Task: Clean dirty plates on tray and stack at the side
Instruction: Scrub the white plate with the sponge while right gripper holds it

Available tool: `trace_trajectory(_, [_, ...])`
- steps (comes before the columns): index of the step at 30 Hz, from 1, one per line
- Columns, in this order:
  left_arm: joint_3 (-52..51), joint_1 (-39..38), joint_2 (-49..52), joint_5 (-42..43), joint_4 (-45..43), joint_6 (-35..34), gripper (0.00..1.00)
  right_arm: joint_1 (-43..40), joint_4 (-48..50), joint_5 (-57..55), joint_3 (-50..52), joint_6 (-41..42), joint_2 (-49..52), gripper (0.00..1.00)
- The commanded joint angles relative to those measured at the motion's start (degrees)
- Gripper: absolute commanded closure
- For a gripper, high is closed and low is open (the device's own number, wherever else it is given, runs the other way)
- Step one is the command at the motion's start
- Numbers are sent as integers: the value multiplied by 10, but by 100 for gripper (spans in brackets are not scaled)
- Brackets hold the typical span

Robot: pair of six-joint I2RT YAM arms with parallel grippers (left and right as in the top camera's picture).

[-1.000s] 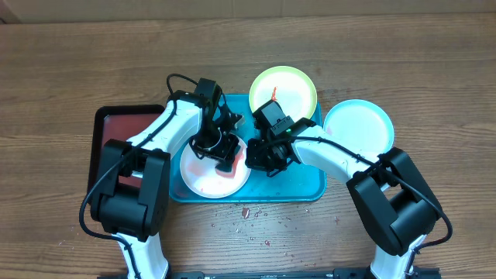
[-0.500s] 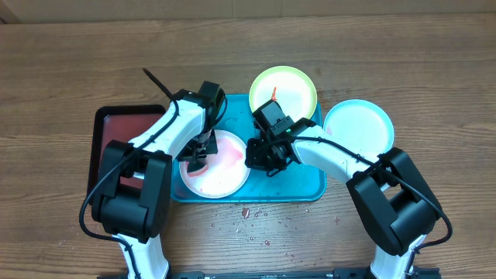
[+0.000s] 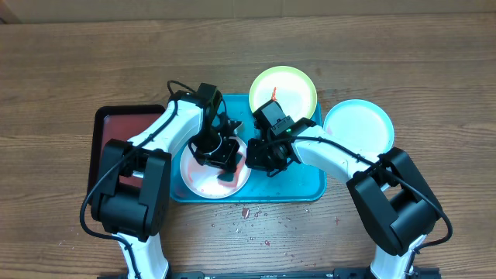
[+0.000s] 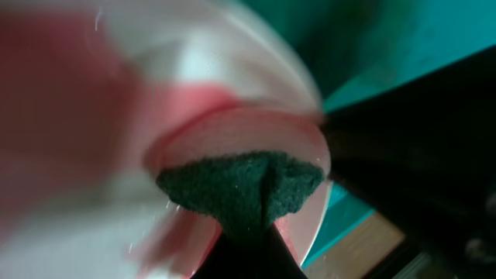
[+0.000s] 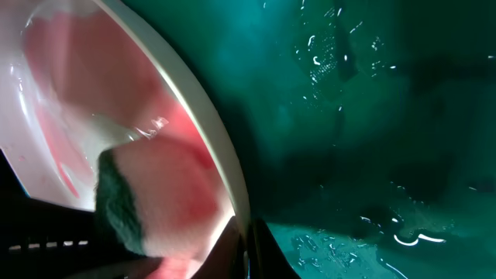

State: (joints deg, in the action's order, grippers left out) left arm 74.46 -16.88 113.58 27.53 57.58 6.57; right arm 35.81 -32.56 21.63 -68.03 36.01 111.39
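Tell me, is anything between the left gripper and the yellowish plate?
Only the sponge it holds: the left gripper presses it onto the cream plate on the turquoise tray. Nothing else shows between them.

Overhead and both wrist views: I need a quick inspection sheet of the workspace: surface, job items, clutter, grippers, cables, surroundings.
Surface: wooden table, with red specks in front of the trays.
Job's things: cream plate on the turquoise tray, smeared pink-red; lime green plate at the tray's far edge, with a red smear; light blue plate on the table right of the tray, looks clean.
Clutter: dark red tray left of the turquoise one.
Grippers: left gripper presses a sponge onto the cream plate; right gripper is at that plate's rim, grip unclear.
Cables: black cable loops above the left wrist.
Surroundings: nothing seen.
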Motion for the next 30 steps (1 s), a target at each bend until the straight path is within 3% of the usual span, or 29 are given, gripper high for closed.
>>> trace_trajectory(1, [-3, -2, 7, -41, -33, -53, 96, 1, 5, 2, -2, -1, -9, 96])
trace_trajectory(6, [-3, -2, 7, -426, 0, -365, 96, 1, 5, 2, -2, -1, -9, 96])
trace_trajectory(10, [-3, -2, 7, -547, 62, -472, 96, 1, 5, 1, -2, -1, -9, 96])
trace_trajectory(13, [-3, -2, 7, -554, 74, -485, 96, 1, 5, -1, -2, -1, -9, 96])
trace_trajectory(17, [-3, -2, 7, -485, 63, -445, 96, 1, 5, -1, -2, -1, -9, 96])
trace_trajectory(20, [-3, -2, 7, -296, 15, -257, 96, 1, 5, -1, -2, -1, -9, 96])
trace_trajectory(22, [-3, -2, 7, -87, -5, -80, 96, 1, 5, -1, -2, -1, -9, 96])
trace_trajectory(24, [-3, -2, 7, 12, -7, -2, 96, 1, 5, -1, -2, -1, -9, 96])
trace_trajectory(30, [-3, -2, 7, 13, -45, -15, 96, 1, 3, -1, -2, -1, -9, 96])
